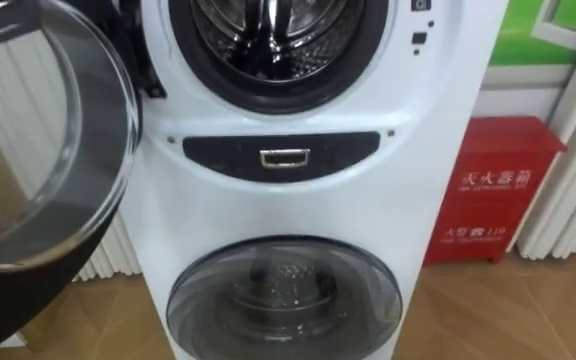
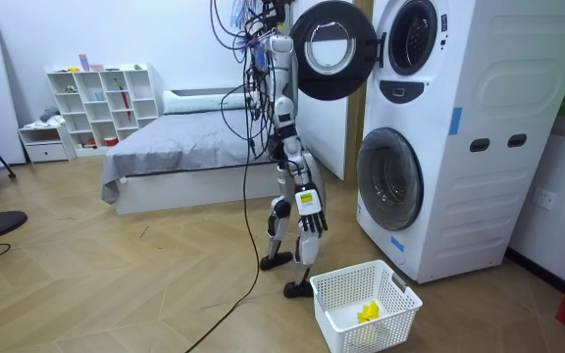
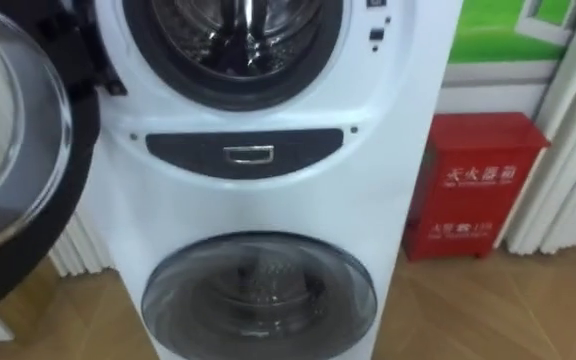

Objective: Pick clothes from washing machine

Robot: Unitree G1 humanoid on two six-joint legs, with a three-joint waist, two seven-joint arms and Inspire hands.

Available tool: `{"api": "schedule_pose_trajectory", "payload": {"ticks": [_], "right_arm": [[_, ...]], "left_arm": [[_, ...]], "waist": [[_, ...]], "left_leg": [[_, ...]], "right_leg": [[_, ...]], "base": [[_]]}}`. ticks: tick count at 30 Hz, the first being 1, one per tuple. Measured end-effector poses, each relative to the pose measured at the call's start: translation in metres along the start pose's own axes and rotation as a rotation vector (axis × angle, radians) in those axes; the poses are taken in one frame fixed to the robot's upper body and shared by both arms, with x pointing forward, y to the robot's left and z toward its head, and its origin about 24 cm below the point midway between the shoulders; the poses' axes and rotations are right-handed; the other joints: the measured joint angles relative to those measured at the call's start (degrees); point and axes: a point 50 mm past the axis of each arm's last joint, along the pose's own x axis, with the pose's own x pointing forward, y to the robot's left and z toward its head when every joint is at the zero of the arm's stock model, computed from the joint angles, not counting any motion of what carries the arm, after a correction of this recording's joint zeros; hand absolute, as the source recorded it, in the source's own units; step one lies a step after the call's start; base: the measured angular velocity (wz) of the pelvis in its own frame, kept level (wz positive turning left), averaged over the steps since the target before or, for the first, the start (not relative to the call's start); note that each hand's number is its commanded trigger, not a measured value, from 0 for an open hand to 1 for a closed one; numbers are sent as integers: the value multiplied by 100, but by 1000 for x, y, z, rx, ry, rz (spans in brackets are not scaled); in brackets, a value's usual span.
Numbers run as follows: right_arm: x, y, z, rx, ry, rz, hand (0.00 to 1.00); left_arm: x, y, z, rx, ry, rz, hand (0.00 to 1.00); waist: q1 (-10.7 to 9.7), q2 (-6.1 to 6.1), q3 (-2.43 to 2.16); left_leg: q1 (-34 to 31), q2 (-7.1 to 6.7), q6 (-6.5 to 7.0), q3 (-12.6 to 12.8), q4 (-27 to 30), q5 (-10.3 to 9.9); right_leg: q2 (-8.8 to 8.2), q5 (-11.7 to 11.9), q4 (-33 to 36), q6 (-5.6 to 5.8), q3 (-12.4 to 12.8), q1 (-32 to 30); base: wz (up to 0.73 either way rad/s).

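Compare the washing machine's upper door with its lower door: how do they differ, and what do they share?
The upper door is swung open to the robot's left; the lower door is shut flat against the front of the washing machine. The upper door leaves the upper drum bare to view; the lower door covers its opening. Both are round with a clear window.

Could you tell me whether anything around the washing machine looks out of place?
Nothing stands out. The upper door is swung open, which suits unloading; the lower door is shut. The white basket sits on the floor beside the machine, a yellow item inside.
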Motion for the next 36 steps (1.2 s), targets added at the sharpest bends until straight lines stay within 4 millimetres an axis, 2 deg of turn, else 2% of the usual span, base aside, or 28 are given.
{"api": "schedule_pose_trajectory", "payload": {"ticks": [2, 4, 7, 10, 13, 17, 18, 21, 22, 26, 29, 31, 32, 33, 34, 35, 36], "right_arm": [[0, 3, -1, -29, 5, 12, 0], [0, 7, -1, -54, 4, 30, 0], [1, 12, 7, -71, -17, 42, 0], [3, 17, 25, -124, -67, 63, 0], [4, 25, 38, -144, -107, 86, 0], [4, 27, 38, -142, -112, 102, 0], [4, 27, 38, -127, -111, 99, 0], [4, 25, 35, -105, -102, 93, 0], [4, 24, 34, -99, -98, 89, 0], [4, 19, 27, -70, -91, 82, 0], [3, 14, 30, -41, -114, 66, 0], [3, 10, 31, -23, -128, 54, 0], [3, 9, 32, -11, -134, 53, 0], [2, 5, 33, 1, -139, 45, 0], [2, 0, 31, 16, -136, 33, 0], [2, -1, 31, 26, -138, 28, 0], [1, -4, 29, 27, -135, 21, 0]], "left_arm": [[0, 2, -1, -21, 5, 13, 0], [0, 3, -3, -47, 14, 19, 0], [0, 3, -3, -103, 10, 19, 0], [-1, 2, -6, -119, 15, 17, 0], [-1, 2, -8, -123, 19, 17, 0], [-3, 2, -15, -195, 41, 17, 0], [-4, 1, -19, -237, 57, 18, 0], [-5, 4, -25, -342, 84, 35, 0], [-4, 7, -26, -384, 85, 56, 0], [-3, 22, -26, -566, 81, 130, 0], [-1, 50, -1, -699, -39, 206, 0], [0, 80, 25, -751, -148, 275, 0], [-1, 87, 33, -760, -185, 292, 0], [-4, 100, 50, -765, -263, 319, 0], [-10, 111, 64, -771, -342, 342, 0], [-12, 117, 70, -771, -378, 354, 0], [-19, 128, 80, -765, -440, 382, 0]], "waist": [[98, -31, -9], [158, -73, 1], [225, -127, -27], [259, -176, -24], [289, -200, -17], [436, -218, -18], [431, -188, 12], [419, -157, 24], [436, -147, 36], [430, -103, 35], [443, -34, 29], [431, 37, 19], [427, 58, 22], [429, 106, 22], [424, 160, 5], [423, 184, 0], [411, 223, -25]], "left_leg": [[56, 19, -37, 36, -171, 89], [116, 113, -45, 130, -262, 138], [140, 199, -102, 183, -270, 123], [149, 251, -147, 107, -260, 98], [149, 298, -191, -13, -275, 72], [156, 312, -194, -319, -284, 70], [172, 316, -194, -408, -292, 70], [247, 304, -194, -471, -375, 70], [243, 302, -194, -512, -381, 70], [236, 298, -194, -517, -384, 70], [216, 297, -194, -507, -387, 70], [240, 297, -194, -518, -392, 70], [241, 298, -195, -519, -401, 69], [248, 296, -202, -520, -431, 65], [247, 287, -204, -541, -464, 64], [244, 285, -204, -541, -480, 63], [243, 285, -205, -553, -485, 63]], "right_leg": [[138, 122, -299, -45, 120, 90], [285, 283, -589, -105, 215, 174], [389, 332, -712, -162, 231, 239], [462, 326, -763, -180, 219, 264], [515, 294, -855, -204, 176, 314], [573, 292, -923, -206, 213, 323], [579, 292, -945, -206, 167, 374], [584, 292, -1098, -206, 132, 506], [583, 292, -1099, -206, 119, 496], [575, 292, -1097, -205, 109, 497], [569, 292, -1074, -205, 108, 483], [571, 292, -1053, -205, 106, 485], [572, 292, -1048, -206, 100, 483], [572, 292, -1016, -206, 99, 461], [571, 295, -1008, -210, 112, 447], [570, 296, -1007, -211, 116, 447], [571, 296, -992, -212, 113, 448]], "base": [[-44], [-33], [-14], [-2], [5], [-9], [8], [5], [0], [2], [6], [-2], [0], [0], [0], [0], [0]]}}
